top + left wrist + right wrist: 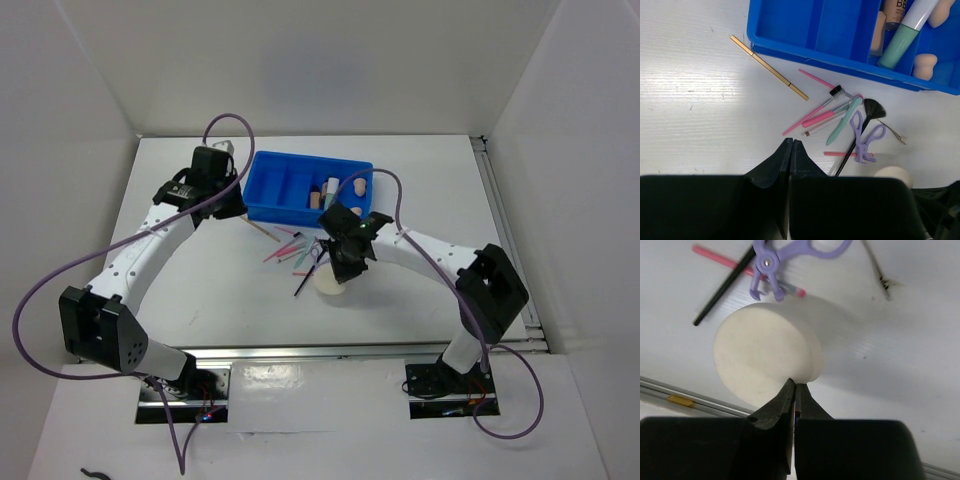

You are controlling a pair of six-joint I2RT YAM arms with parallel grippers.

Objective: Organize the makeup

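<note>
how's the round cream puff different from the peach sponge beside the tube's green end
Shape: the puff is a flat disc, the sponge a waisted egg. Colour: the puff is cream, the sponge peach. Place: the puff is held above the table by the shut right gripper at its rim; the sponge lies in the blue tray, untouched. Both are plain, with no cap or handle.

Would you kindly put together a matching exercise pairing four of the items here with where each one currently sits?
Things:
1. mint-green tube
2. gold stick
3. round cream puff
4. purple scissor-handled tool

Places:
A. at the shut tips of the right gripper
B. inside the blue tray
C. beside the black brush
D. on the table, by a corner of the tray

Pairs: 1-B; 2-D; 3-A; 4-C
</note>
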